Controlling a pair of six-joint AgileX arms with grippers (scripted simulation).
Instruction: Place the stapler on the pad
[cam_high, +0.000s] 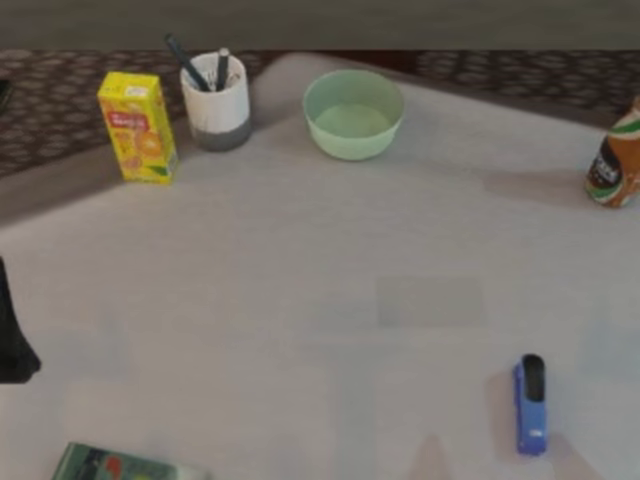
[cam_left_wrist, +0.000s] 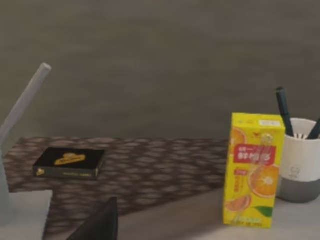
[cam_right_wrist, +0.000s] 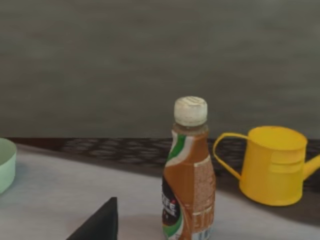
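Along the far side: yellow juice carton (cam_high: 137, 126), white pen cup (cam_high: 216, 101), green bowl (cam_high: 353, 113). At right, brown bottle (cam_high: 614, 160) beside yellow watering can (cam_right_wrist: 272, 165).

Light: you get soft, even, dim illumination, no glare.
Shadows: faint beside the stapler (cam_high: 531, 404) and bottle (cam_high: 615, 158).
Focus: slightly blurred throughout.

A pale grey sheet lies on dark patterned tablecloth (cam_left_wrist: 150, 165) before a plain grey-brown wall (cam_right_wrist: 150, 60).
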